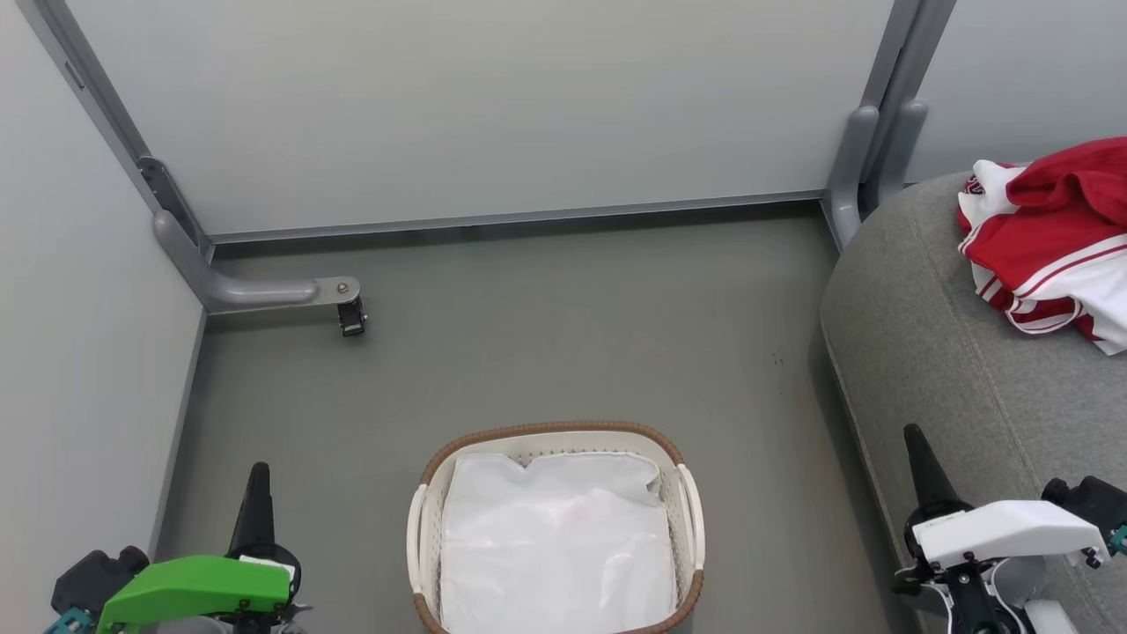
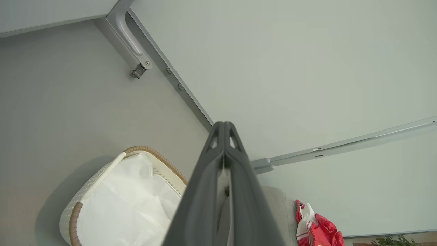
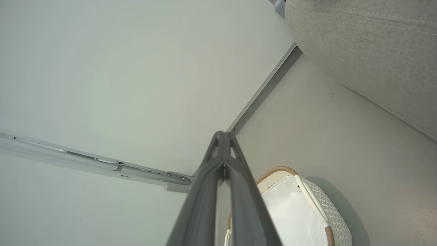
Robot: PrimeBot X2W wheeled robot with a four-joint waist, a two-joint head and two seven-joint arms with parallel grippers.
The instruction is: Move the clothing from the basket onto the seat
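Note:
The red and white clothing lies bunched on the grey seat at the right; the left wrist view shows the clothing low at its right. The white basket with a brown rim stands on the floor at the bottom centre, holding just its white cloth liner. My left gripper is shut and empty at the lower left, left of the basket. My right gripper is shut and empty at the lower right, over the seat's front edge, right of the basket.
Grey floor stretches between the basket and pale partition walls. A grey metal foot with a small caster juts out at the back left. Another partition post stands beside the seat's far corner.

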